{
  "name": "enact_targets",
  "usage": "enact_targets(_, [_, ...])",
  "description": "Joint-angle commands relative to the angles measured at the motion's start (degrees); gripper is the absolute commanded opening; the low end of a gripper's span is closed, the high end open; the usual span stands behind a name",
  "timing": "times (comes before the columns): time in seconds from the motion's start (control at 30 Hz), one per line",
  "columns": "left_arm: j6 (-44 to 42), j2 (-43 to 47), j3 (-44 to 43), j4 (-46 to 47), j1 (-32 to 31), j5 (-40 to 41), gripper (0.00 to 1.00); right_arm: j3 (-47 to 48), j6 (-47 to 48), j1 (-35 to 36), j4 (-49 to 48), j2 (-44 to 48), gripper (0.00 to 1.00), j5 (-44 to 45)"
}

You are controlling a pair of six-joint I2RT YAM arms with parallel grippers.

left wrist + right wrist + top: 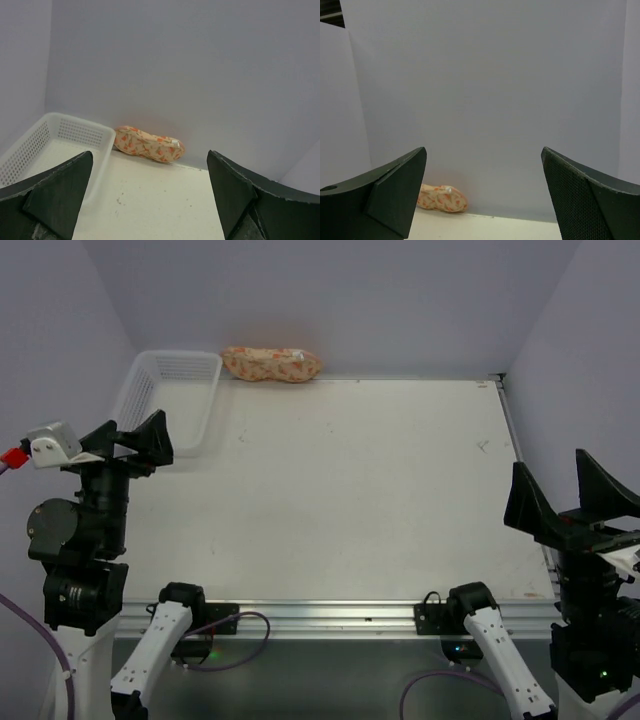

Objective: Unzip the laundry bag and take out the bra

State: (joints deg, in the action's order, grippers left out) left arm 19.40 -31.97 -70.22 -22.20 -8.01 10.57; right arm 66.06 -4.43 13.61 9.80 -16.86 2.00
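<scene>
My left gripper point(128, 436) and right gripper point(562, 495) both hang wide open, holding nothing, at the table's point(350, 490) near sides. The laundry bag point(271, 364) lies against the back wall, just beside the far right corner of the white lattice basket point(207, 408), which sits directly ahead of my left fingers.

Left arm point(85, 530) and right arm point(590, 590): black housings, round joints. White lower links point(150, 645) at the near edge, purple cables point(245, 640), green LED point(207, 653) at the base. Right gripper point(550, 485) fingers point(590, 200): black wedges, fine mesh texture. White camera block point(50, 443) with red tab point(12, 458) on the left wrist.
</scene>
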Motion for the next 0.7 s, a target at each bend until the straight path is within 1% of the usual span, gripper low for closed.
enact_targets(0.0, [4.1,-2.9,1.4,-1.2,-0.3,-1.4,1.00,-2.2,-1.4,0.4,0.2,-1.2,0.99,1.0])
enact_targets(0.07, [6.0,-5.5,1.8,-1.0,-0.3,-2.2,1.00,-3.6,-3.1,0.4,0.6,-1.1,0.99,0.9])
enact_targets(0.1, [8.3,-6.4,2.4,-1.0,-0.3,-2.9,1.00,-4.9,-4.0,0.4,1.0,-1.2,0.99,0.8])
enact_targets(0.17, [10.9,-10.7,2.5,-1.0,-0.3,-4.4,1.00,-6.0,-6.7,0.4,3.0,-1.9,0.99,0.1])
enact_targets(0.2, [12.8,-14.3,2.4,-0.7,-0.3,-7.0,1.00,-7.3,-7.7,0.4,4.3,-2.5,0.99,0.0])
enact_targets(0.3, [17.7,-19.9,1.7,-0.2,-0.3,-9.3,1.00,-9.3,-11.0,0.4,6.3,-3.6,0.99,-1.2])
enact_targets(0.4, [20.3,-30.0,-0.9,2.8,-0.3,-10.3,1.00,-9.9,-13.4,0.4,9.6,-5.4,0.99,-1.7])
enact_targets(0.5, [22.5,-35.8,-4.4,5.2,-0.3,-10.3,1.00,-10.7,-14.9,0.4,10.5,-6.3,0.99,-3.3])
enact_targets(0.6, [25.2,-44.2,-6.7,10.7,-0.2,-9.6,1.00,-11.2,-16.1,0.4,10.9,-6.3,0.99,-4.1])
enact_targets(0.67, [26.7,-47.6,-9.0,14.7,0.0,-9.3,1.00,-11.1,-16.8,0.4,11.1,-6.3,0.99,-4.5])
